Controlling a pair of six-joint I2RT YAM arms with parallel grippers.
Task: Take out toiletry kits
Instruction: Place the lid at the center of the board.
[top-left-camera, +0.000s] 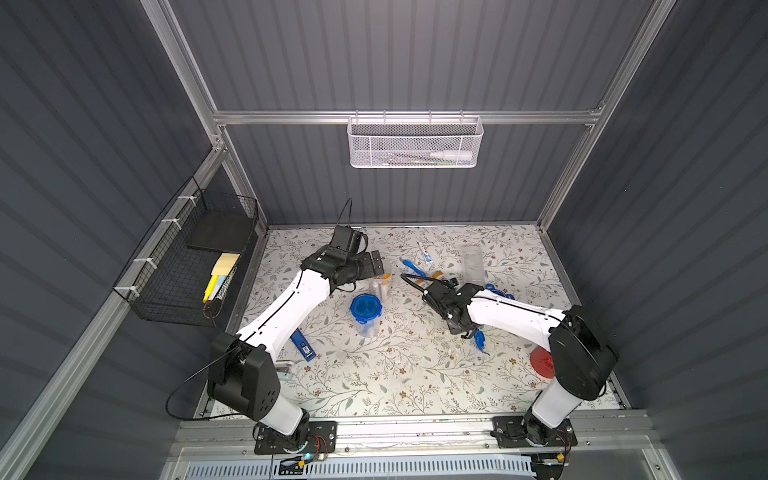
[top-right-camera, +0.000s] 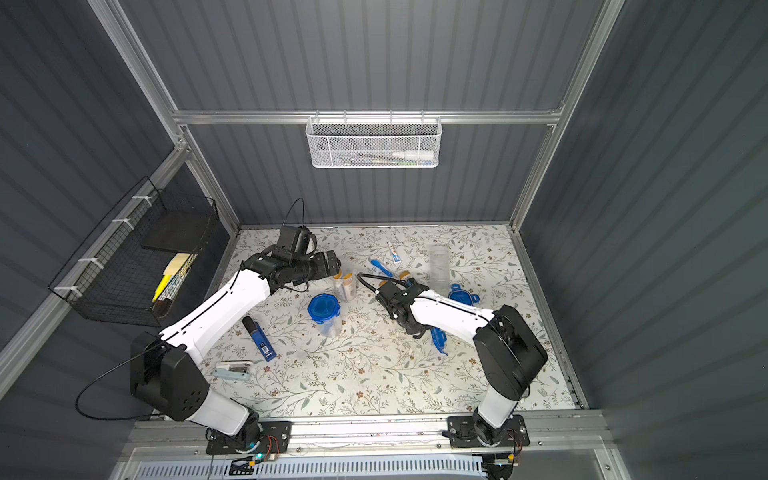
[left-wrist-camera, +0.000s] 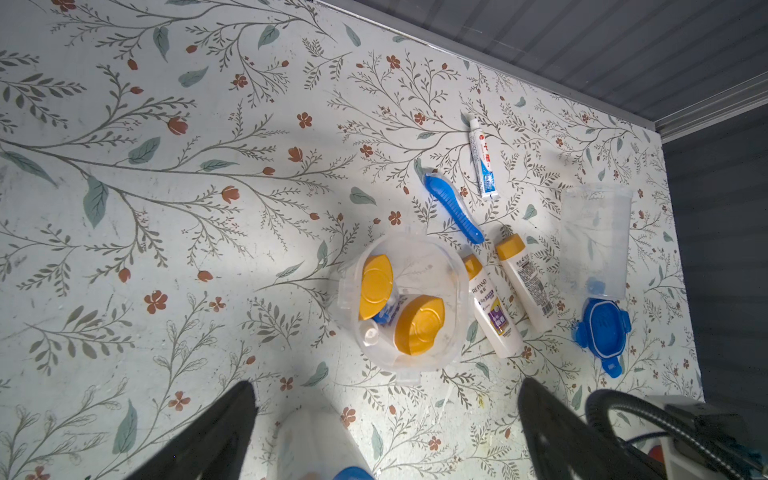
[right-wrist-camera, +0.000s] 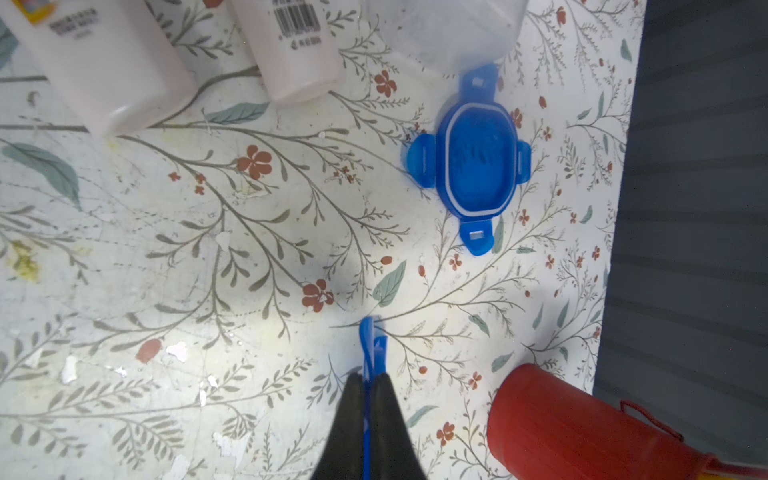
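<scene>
One kit (left-wrist-camera: 496, 309) lies out; right gripper (right-wrist-camera: 368, 384) pinches a blue lid (right-wrist-camera: 371, 340), left gripper (left-wrist-camera: 388, 388) gapes over the next full jar (left-wrist-camera: 419, 268).

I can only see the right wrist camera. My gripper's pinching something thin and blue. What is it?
Observer: A blue clip lid. A top view shows its narrow edge. The right gripper holds it on edge.
Child: Is there a jar with no lid?
Observer: Yes. An open jar stands upright close to the left gripper, outside your picture.
Child: What's inside it?
Observer: Two orange-capped bottles, caps up.
</scene>
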